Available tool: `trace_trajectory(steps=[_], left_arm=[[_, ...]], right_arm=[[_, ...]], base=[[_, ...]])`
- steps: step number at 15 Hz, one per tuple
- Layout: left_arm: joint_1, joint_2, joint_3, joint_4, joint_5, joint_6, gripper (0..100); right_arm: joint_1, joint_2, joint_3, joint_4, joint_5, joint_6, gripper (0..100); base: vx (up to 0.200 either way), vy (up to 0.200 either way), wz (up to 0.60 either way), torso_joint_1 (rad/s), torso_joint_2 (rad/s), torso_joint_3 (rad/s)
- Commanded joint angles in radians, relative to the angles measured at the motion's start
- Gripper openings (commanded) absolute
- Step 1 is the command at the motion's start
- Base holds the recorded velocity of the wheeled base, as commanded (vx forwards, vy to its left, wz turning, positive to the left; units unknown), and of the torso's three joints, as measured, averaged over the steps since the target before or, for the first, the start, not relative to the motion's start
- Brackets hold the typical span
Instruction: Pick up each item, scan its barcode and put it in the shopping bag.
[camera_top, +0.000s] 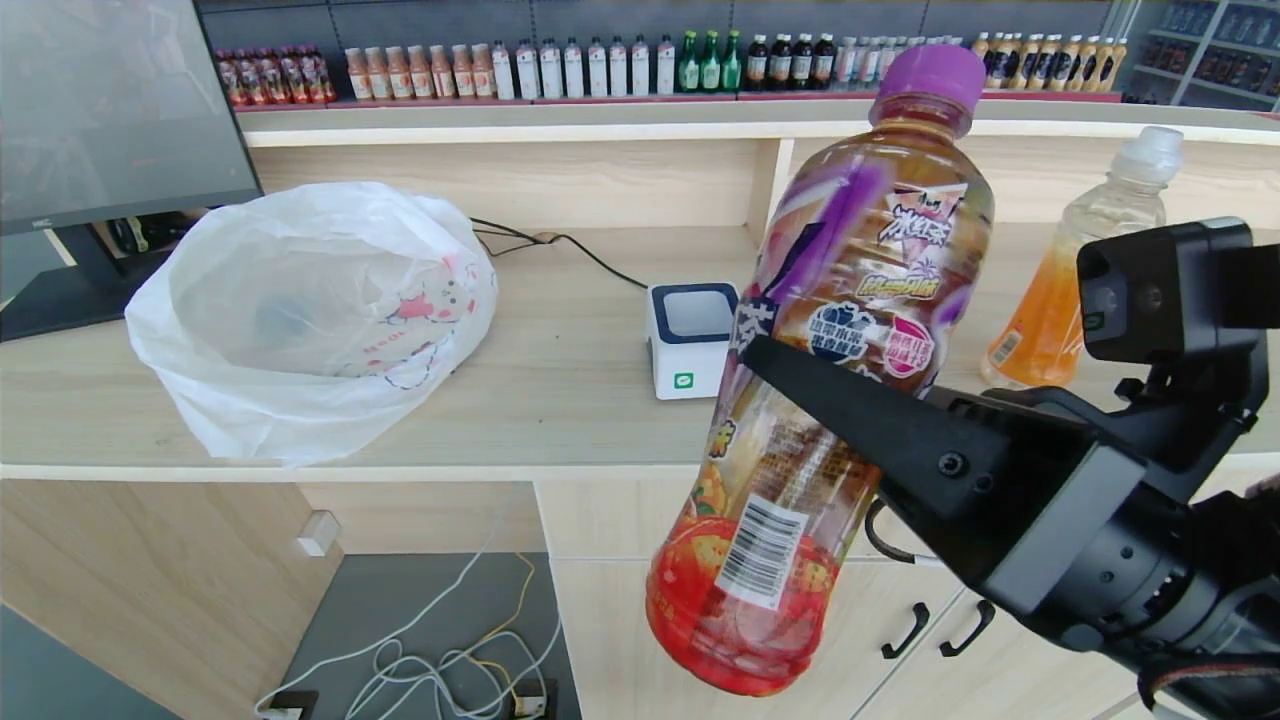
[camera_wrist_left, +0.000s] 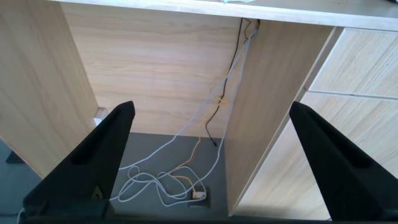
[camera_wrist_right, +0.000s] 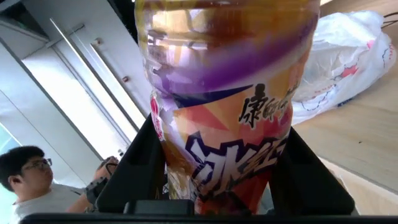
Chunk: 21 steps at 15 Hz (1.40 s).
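A purple-capped drink bottle (camera_top: 850, 350) with a red base and a barcode label hangs tilted in front of the counter, held at mid-body by my right gripper (camera_top: 800, 400), which is shut on it. The same bottle (camera_wrist_right: 224, 106) sits between the dark fingers in the right wrist view. The white scanner (camera_top: 691, 338) stands on the counter just left of the bottle. A white shopping bag (camera_top: 315, 310) lies open at the counter's left. An orange drink bottle (camera_top: 1085, 270) stands at the right. My left gripper (camera_wrist_left: 211, 162) hangs open below the counter, over cables.
A monitor (camera_top: 110, 110) stands at the back left of the wooden counter (camera_top: 560, 400). Shelves of bottles (camera_top: 600, 65) line the back. Cabinet doors with black handles (camera_top: 930, 630) lie under the counter. Loose cables (camera_top: 440, 660) lie on the floor.
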<state>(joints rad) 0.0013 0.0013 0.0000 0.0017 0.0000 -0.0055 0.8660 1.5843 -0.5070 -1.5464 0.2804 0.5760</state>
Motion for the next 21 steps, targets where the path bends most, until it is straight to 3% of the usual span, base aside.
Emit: trace_trajectory(steps=[1, 3, 6, 7, 9, 13, 16, 17, 21], left_arm=[[0.000, 0.000, 0.000, 0.000, 0.000, -0.001, 100], [0.000, 0.000, 0.000, 0.000, 0.000, 0.001, 100], [0.000, 0.000, 0.000, 0.000, 0.000, -0.001, 100], [0.000, 0.000, 0.000, 0.000, 0.000, -0.001, 100], [0.000, 0.000, 0.000, 0.000, 0.000, -0.001, 100], [0.000, 0.000, 0.000, 0.000, 0.000, -0.001, 100], [0.000, 0.000, 0.000, 0.000, 0.000, -0.002, 100], [0.000, 0.000, 0.000, 0.000, 0.000, -0.004, 100], [0.000, 0.000, 0.000, 0.000, 0.000, -0.002, 100]], right_arm=[[-0.007, -0.004, 0.024, 0.000, 0.003, -0.053, 0], [-0.008, -0.018, 0.025, 0.000, 0.008, -0.099, 0], [-0.050, -0.036, 0.030, 0.003, -0.003, -0.294, 0], [-0.059, -0.040, 0.030, 0.003, -0.026, -0.392, 0], [-0.077, -0.069, 0.045, 0.005, -0.142, -0.464, 0], [-0.196, -0.136, 0.124, 0.009, -0.161, -0.676, 0], [-0.237, -0.139, 0.143, 0.005, -0.221, -0.726, 0], [-0.235, -0.132, 0.131, 0.002, -0.307, -0.722, 0], [-0.237, -0.119, 0.128, -0.018, -0.322, -0.725, 0]], base=[[0.000, 0.000, 0.00, 0.000, 0.00, 0.000], [0.000, 0.000, 0.00, 0.000, 0.00, 0.000], [0.000, 0.000, 0.00, 0.000, 0.00, 0.000], [0.000, 0.000, 0.00, 0.000, 0.00, 0.000], [0.000, 0.000, 0.00, 0.000, 0.00, 0.000], [0.000, 0.000, 0.00, 0.000, 0.00, 0.000], [0.000, 0.000, 0.00, 0.000, 0.00, 0.000], [0.000, 0.000, 0.00, 0.000, 0.00, 0.000], [0.000, 0.100, 0.00, 0.004, 0.00, 0.001]])
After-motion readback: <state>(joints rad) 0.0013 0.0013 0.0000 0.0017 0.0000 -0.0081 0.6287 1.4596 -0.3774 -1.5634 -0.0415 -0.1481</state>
